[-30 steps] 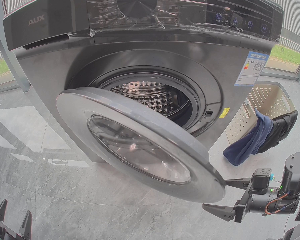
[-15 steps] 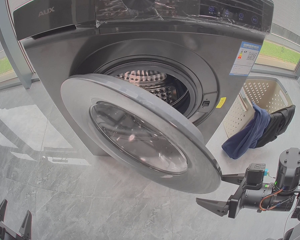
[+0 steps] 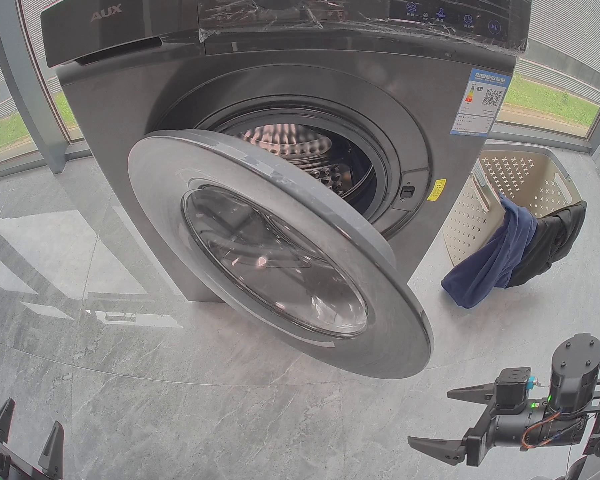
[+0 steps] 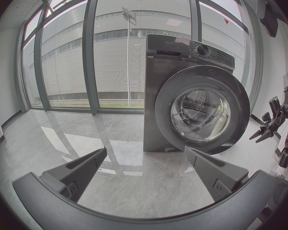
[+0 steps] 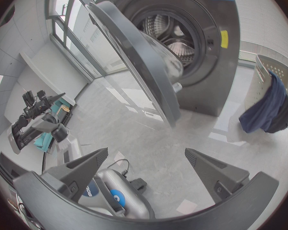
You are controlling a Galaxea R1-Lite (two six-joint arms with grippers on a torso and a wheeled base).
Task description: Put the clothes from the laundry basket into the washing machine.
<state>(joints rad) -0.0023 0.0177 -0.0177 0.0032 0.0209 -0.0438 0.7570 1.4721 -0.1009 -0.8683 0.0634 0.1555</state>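
The grey washing machine (image 3: 113, 101) stands ahead with its round door (image 3: 273, 255) swung partly open, baring the steel drum (image 3: 300, 148). To its right a cream laundry basket (image 3: 533, 175) holds a blue garment (image 3: 493, 255) and a black garment (image 3: 547, 241), both draped over its front rim. My right gripper (image 3: 430, 417) hangs open and empty low at the right, below and apart from the door's rim. From the right wrist, the door (image 5: 144, 64) and blue garment (image 5: 265, 109) lie beyond the open gripper (image 5: 146, 150). My left gripper (image 3: 32, 416) is open at the lower left corner.
Glossy grey tile floor (image 3: 180, 381) spreads in front of the machine. Glass window walls (image 4: 70, 64) stand behind and beside it. The basket sits close against the machine's right side.
The head camera has shifted, so the machine sits a little higher in the picture. My right gripper has drawn down and back from the door's rim, still open. The left gripper has stayed put.
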